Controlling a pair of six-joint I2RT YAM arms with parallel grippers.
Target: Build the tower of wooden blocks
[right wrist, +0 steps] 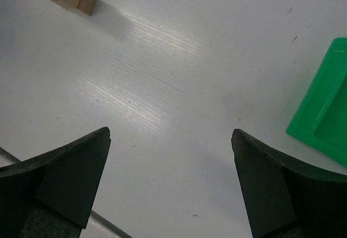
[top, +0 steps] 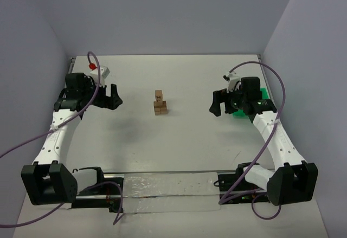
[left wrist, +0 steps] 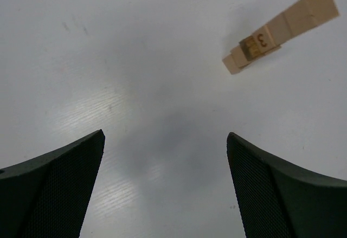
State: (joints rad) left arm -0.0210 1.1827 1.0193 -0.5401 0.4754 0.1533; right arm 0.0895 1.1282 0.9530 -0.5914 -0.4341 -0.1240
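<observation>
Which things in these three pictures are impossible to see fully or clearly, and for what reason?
Top view: the bright green plastic bin is mostly hidden behind the right gripper and its arm.
Top view: the light-brown wood block tower is too small to count its cubes or read their marks.
Right wrist view: the top edge cuts off the tower, and the right edge cuts off the bin.
Left wrist view: the bin is out of frame.
</observation>
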